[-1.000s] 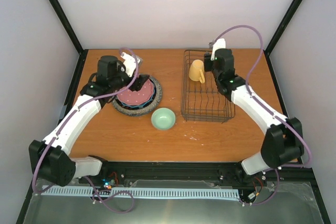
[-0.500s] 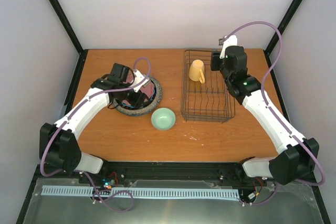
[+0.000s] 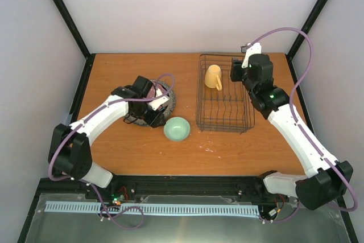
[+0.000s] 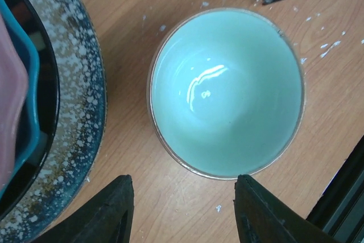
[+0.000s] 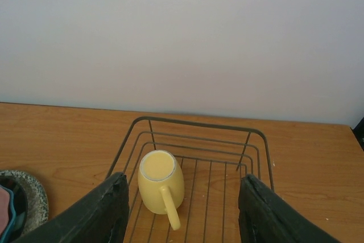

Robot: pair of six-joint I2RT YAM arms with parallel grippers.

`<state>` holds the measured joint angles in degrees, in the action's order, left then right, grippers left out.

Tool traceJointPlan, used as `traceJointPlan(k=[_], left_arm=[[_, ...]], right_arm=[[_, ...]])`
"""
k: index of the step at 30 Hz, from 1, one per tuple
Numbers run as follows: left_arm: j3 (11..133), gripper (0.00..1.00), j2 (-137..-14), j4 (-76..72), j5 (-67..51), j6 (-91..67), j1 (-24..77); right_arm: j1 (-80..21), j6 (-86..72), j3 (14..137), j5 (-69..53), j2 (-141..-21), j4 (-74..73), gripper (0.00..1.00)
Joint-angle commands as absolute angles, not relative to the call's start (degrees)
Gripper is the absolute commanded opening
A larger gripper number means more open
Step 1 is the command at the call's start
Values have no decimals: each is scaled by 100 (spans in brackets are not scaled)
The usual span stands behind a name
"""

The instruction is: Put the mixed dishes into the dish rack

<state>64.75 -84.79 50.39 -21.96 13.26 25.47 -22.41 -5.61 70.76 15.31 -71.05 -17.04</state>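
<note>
The left gripper hovers low over the orange-brown wooden table, its two dark fingers spread apart and holding nothing. The small mint-green glazed bowl sits upright just ahead of them, its near rim in line with the gap. Off to that gripper's left lies a stack of plates: a grey speckled plate at the bottom, then dark-rimmed, teal and pink ones. Across the table, the right gripper hangs with fingers wide and empty above the dark wire dish rack. A yellow handled ceramic mug rests inside, below and ahead, handle toward the gripper.
</note>
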Motion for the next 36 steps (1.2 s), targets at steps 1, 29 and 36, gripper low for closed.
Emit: traceJointPlan(k=[1,29,36], left_arm=[[6479,48,-8777,5164,-1996,1178,2666],[7457,2,-10660,5399,-1854,1081,3036],[7596,1,-10310,5382,-1380,1030,3047]], right_arm=[[-2223,-635,7022,1510,-6816,-1760,53],[-2223,-378,7154,1736,-6609,-1898,54],[-2224,-390,7162,1702,-6660,-1877,53]])
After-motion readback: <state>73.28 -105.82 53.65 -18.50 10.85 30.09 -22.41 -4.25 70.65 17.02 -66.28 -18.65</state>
